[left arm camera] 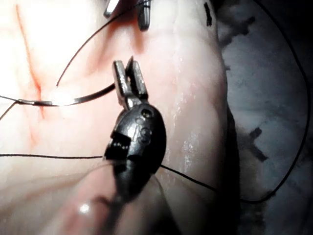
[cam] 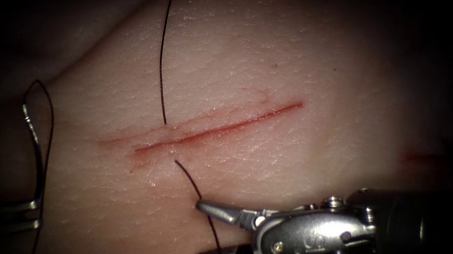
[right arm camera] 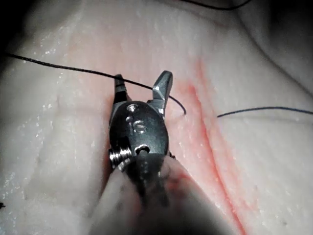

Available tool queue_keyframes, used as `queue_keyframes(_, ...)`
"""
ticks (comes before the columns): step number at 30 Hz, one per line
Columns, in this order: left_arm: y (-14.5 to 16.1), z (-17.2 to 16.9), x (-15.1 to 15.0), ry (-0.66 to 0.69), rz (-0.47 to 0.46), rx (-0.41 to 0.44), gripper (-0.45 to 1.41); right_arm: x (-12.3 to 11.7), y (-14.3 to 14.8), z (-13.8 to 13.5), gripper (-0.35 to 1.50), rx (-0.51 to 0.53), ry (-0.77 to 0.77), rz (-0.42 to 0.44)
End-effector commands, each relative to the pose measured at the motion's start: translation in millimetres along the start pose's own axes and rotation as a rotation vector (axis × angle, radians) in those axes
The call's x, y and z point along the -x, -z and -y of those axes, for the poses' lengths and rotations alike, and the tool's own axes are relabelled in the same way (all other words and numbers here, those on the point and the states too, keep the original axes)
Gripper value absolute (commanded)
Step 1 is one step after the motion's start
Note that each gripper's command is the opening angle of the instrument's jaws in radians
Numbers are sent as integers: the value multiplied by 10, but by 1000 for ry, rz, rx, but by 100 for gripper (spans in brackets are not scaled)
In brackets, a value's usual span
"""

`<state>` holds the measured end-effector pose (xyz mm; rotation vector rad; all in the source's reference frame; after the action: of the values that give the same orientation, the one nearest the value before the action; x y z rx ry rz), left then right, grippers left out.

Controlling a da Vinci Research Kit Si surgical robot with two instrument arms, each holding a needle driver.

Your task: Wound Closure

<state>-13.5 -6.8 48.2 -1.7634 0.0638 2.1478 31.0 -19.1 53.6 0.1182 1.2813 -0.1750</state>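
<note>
The cut (cam: 209, 129) runs slantwise across the tissue (cam: 303, 56). The thread (cam: 162, 51) comes down from above, enters the tissue just above the cut and comes out just below it. From there the thread (cam: 196, 189) runs between the open jaws of my right tool (cam: 198, 231) (right arm camera: 142, 84), which hold nothing. Far left of the cut, my left tool (cam: 37, 213) (left arm camera: 125, 62) is shut on the curved needle (cam: 36, 151) (left arm camera: 63, 101) near its pointed end. The needle is out of the tissue, and thread loops from its tail.
Red fluid stains the tissue along the cut, and a second faint red line (cam: 199, 119) lies beside it. Another red mark (cam: 422, 159) sits at the far right. The tissue's edge drops to a dark mottled surface (left arm camera: 274, 98).
</note>
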Motion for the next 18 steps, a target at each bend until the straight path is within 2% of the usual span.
queue_keyframes(1, -3, -8, 6, 3, -1, 4, -45, 13, -16, -9, 121, 5, 1, 2)
queue_keyframes(6, 0, -7, 6, 3, -2, 6, -45, 35, -33, -29, 121, 25, 2, 15)
queue_keyframes(9, 1, -7, 6, 3, -2, 7, -45, 60, -54, -35, 120, 30, 15, 20)
queue_keyframes(13, 1, -8, 6, 3, -2, 7, -45, 78, -66, -31, 113, 23, 1, 28)
queue_keyframes(16, 1, -8, 6, 3, -2, 7, -45, 95, -74, -24, 98, 7, -16, 26)
queue_keyframes(18, 1, -8, 6, 2, -2, 7, -45, 100, -76, -22, 96, 8, -17, 28)
